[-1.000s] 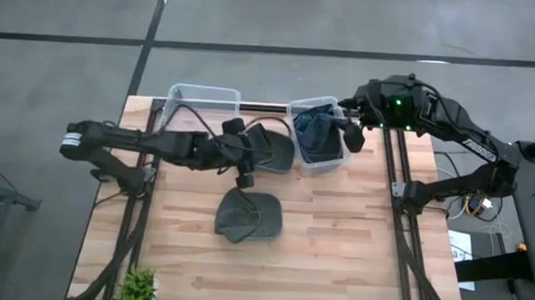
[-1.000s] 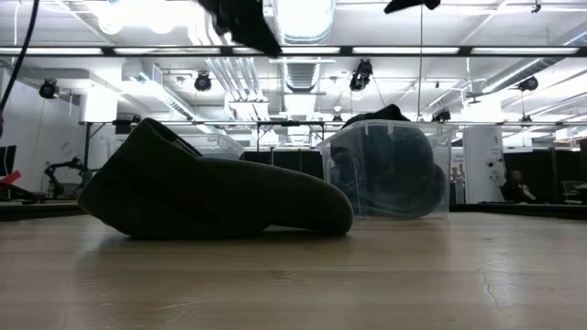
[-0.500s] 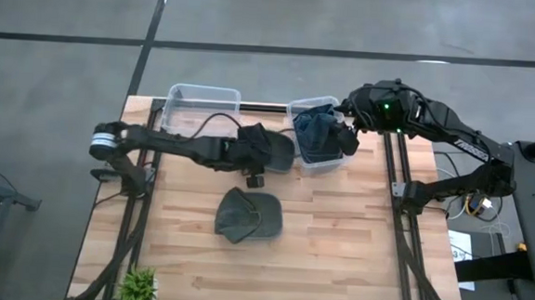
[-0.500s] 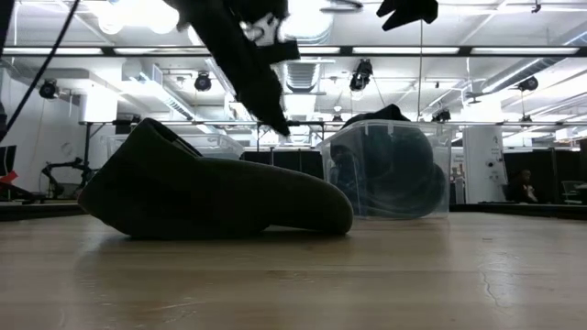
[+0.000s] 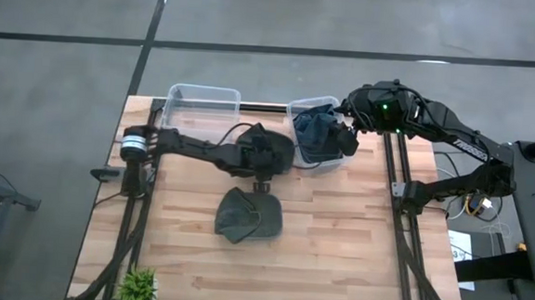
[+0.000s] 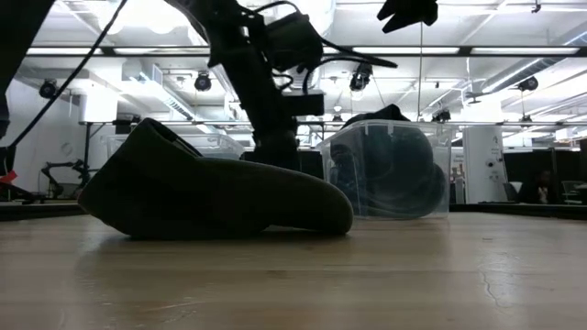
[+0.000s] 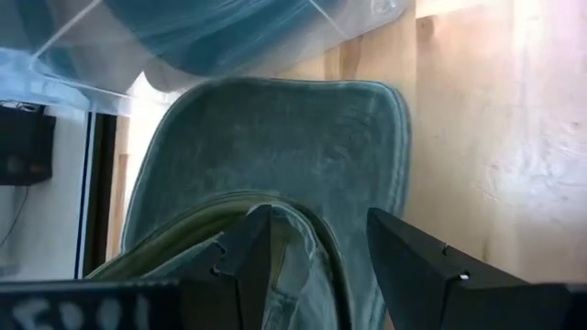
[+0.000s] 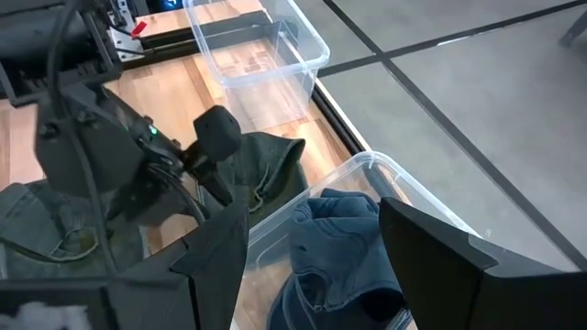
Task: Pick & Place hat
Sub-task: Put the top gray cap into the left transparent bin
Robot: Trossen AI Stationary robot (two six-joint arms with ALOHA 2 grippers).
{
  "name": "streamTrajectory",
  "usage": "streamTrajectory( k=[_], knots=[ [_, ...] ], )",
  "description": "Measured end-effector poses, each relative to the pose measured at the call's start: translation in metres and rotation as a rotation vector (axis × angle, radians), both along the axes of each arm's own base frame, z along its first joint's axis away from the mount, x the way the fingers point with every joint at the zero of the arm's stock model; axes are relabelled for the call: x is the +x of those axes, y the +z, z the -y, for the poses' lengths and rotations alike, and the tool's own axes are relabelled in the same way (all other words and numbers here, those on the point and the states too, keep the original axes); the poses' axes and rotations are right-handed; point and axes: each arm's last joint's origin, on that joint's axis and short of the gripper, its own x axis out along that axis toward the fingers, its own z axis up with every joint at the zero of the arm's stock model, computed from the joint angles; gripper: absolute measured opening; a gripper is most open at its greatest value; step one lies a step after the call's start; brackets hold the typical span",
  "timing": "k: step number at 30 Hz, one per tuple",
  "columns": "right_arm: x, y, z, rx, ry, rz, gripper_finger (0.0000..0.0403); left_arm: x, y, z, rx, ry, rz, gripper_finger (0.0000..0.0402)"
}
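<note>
A dark green hat (image 5: 272,148) lies on the table beside the right bin; its flat brim (image 7: 303,137) fills the left wrist view. My left gripper (image 5: 264,167) (image 7: 316,220) is low over this hat, open, with a raised fold of the crown (image 7: 295,240) between its fingers. A second green hat (image 5: 250,214) (image 6: 211,192) rests nearer on the wood. A blue hat (image 5: 318,130) (image 8: 339,238) sits in the clear right bin (image 5: 302,161). My right gripper (image 5: 347,136) (image 8: 314,206) hangs open above that bin. My left gripper comes at the far green hat from above, its open fingers (image 7: 243,257) standing on either side of the raised crown fold (image 7: 295,240). Whether the fingers touch the cloth I cannot tell. The hat lies on the table.
An empty clear bin (image 5: 202,104) (image 8: 257,55) stands at the far left of the table. A small green plant (image 5: 136,286) sits at the near left corner. Bare wood (image 5: 355,239) stretches right of the near hat.
My left gripper has moved toward the table's right edge and come down from high above to the far green hat, the arm stretching out. Both hats have stayed where they were.
</note>
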Motion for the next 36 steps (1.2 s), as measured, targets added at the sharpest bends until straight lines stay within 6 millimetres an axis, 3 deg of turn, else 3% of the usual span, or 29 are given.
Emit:
streamTrajectory(
  k=[8, 14, 17, 24, 36],
  knots=[
    [0.001, 0.000, -0.002, 0.004, 0.011, 0.002, 0.0236, 0.002, -0.001, 0.000, -0.002, -0.003, -0.064, 0.0171],
    [0.001, 0.000, -0.003, 0.002, 0.014, 0.004, 0.0235, 0.003, 0.036, 0.008, 0.009, 0.003, -0.006, 0.0171],
    [0.002, 0.001, -0.003, -0.001, 0.014, 0.008, 0.0234, 0.005, 0.044, 0.011, -0.056, -0.036, 0.029, 0.0171],
    [0.003, 0.000, -0.007, 0.004, 0.036, 0.009, 0.0233, -0.004, 0.024, 0.013, -0.124, -0.040, -0.045, 0.0171],
    [0.004, 0.001, -0.008, 0.001, 0.043, 0.022, 0.0233, -0.008, -0.005, 0.010, -0.090, -0.032, -0.092, 0.0171]
  ],
)
